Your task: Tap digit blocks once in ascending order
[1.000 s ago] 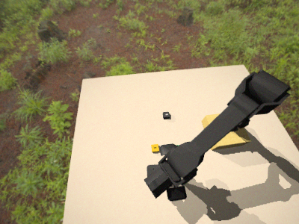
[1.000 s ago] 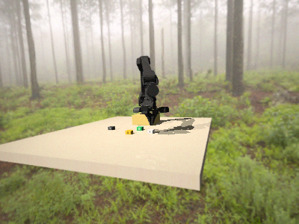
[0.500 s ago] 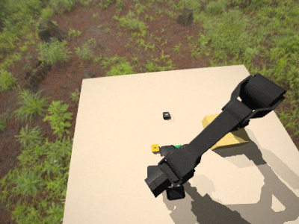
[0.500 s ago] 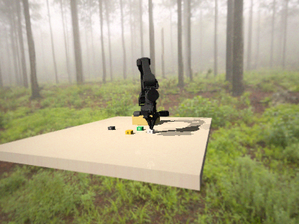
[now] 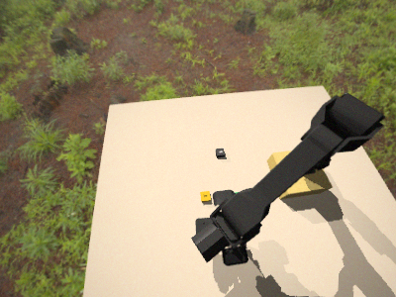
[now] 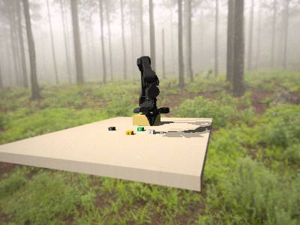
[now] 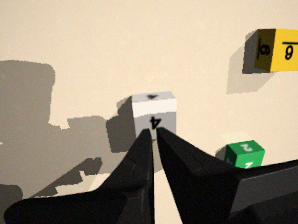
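A white block (image 6: 151,132) (image 7: 155,106) with the digit 4 sits on the table; the arm hides it in the top view. My gripper (image 6: 151,124) (image 7: 153,134) is shut with nothing between its tips, above and just beside the white block. A green block (image 6: 140,128) (image 7: 245,151) with a 2 sits to the right in the wrist view. A yellow block (image 5: 205,196) (image 6: 129,133) (image 7: 285,50) shows an underlined 6 or 9; I cannot tell which. A black block (image 5: 220,152) (image 6: 112,128) stands farther off, its digit unreadable.
A larger yellow angular block (image 5: 308,184) (image 6: 140,120) lies under and behind the arm. The pale table (image 5: 148,134) (image 6: 94,150) has open edges. The arm's shadow falls across the table beside the white block.
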Robot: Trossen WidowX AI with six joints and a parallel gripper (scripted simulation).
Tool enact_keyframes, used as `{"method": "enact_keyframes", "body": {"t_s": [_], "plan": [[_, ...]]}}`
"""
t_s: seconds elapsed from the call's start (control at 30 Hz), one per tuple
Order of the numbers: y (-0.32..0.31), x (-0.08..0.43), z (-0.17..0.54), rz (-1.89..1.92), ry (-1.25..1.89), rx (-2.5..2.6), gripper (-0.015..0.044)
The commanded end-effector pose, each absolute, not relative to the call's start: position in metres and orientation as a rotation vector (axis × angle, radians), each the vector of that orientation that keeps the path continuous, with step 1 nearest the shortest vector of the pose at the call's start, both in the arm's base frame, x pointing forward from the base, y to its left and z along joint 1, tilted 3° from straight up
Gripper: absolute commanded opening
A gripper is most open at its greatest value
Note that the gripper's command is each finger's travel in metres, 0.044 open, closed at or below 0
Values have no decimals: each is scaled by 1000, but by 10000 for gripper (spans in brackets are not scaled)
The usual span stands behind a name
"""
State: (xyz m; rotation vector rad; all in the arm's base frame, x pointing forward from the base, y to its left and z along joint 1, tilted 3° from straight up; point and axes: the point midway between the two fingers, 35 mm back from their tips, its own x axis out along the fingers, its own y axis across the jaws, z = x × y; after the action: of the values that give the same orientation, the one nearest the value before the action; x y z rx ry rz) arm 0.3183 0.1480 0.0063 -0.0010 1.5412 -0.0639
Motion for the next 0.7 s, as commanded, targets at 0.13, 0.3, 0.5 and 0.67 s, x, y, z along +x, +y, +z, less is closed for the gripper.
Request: {"method": "enact_keyframes", "body": {"t_s": [0.13, 0.3, 0.5, 0.67], "plan": [[152, 317, 88, -61, 1537, 2, 20], [150, 318, 92, -61, 1537, 2, 20], [71, 353, 97, -66, 1533, -3, 20], [32, 362, 99, -70, 1532, -7, 20]]}}
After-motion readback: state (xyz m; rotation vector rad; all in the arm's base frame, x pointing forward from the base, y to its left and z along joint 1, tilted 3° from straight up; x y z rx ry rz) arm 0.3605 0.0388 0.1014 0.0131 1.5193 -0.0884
